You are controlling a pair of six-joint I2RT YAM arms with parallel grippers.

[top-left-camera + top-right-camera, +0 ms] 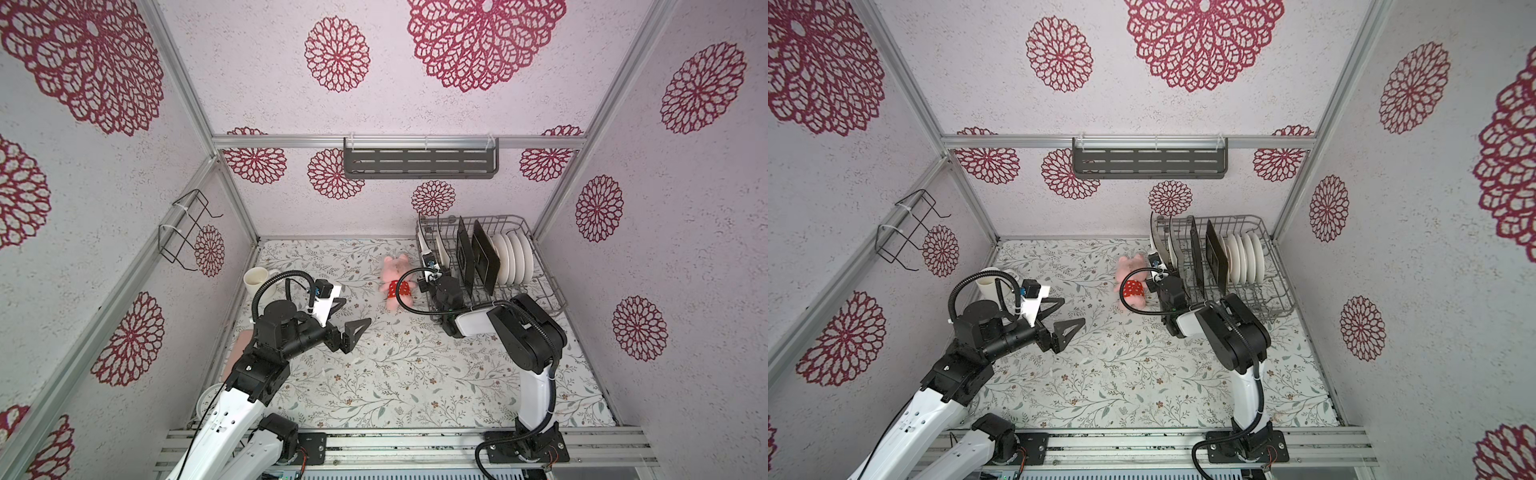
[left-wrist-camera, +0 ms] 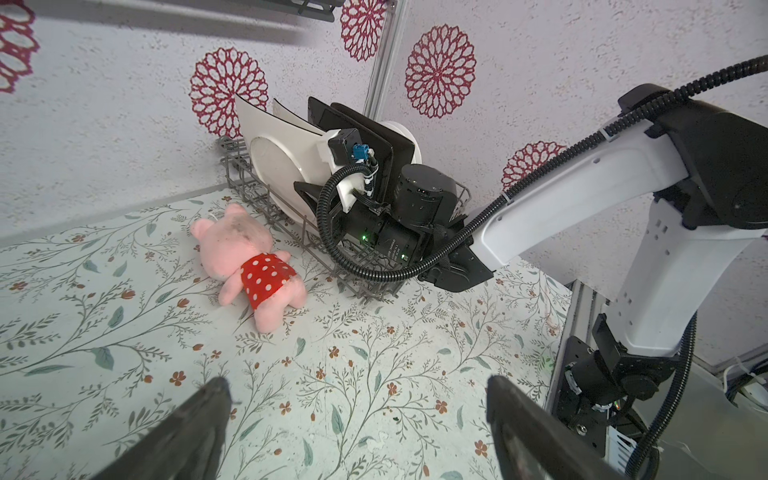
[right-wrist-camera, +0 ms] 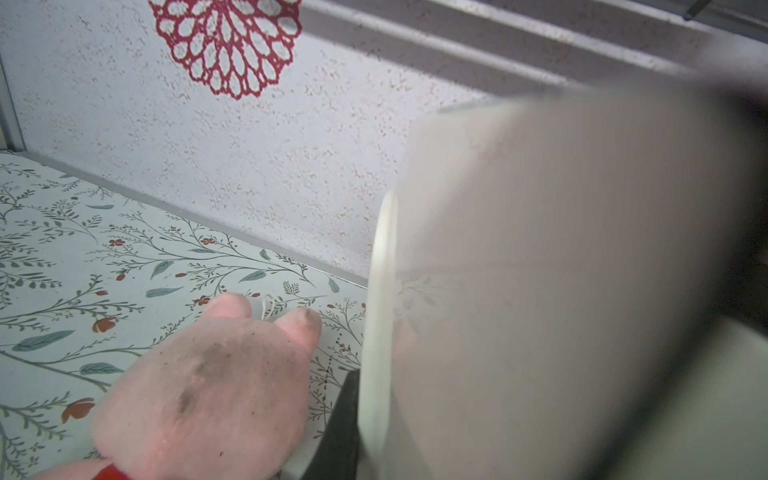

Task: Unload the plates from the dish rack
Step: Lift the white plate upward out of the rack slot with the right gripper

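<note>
The grey wire dish rack [image 1: 555, 286] [image 1: 1280, 274] [image 2: 239, 183] stands at the back right of the table. Upright in it, from left to right, are two cream square plates [image 1: 424, 243] [image 2: 270, 166], two dark square plates [image 1: 484, 257] [image 1: 1217, 257] and several round white plates [image 1: 515, 257] [image 1: 1246, 257]. My right gripper [image 1: 436, 272] [image 2: 309, 199] [image 3: 365, 399] is shut on the lower edge of the leftmost cream plate [image 3: 540, 291], which blocks most of the right wrist view. One black finger [image 3: 345, 419] shows on its outer face. My left gripper [image 1: 351, 315] [image 1: 1065, 315] [image 2: 357, 390] hangs open over the table's left, holding nothing.
A pink plush pig [image 1: 397, 282] [image 2: 249, 262] [image 3: 208, 382] in a red dotted outfit lies just left of the rack. A white mug [image 1: 257, 280] stands at the back left. A slotted shelf [image 1: 419, 160] and a black wire holder [image 1: 187, 228] hang on the walls.
</note>
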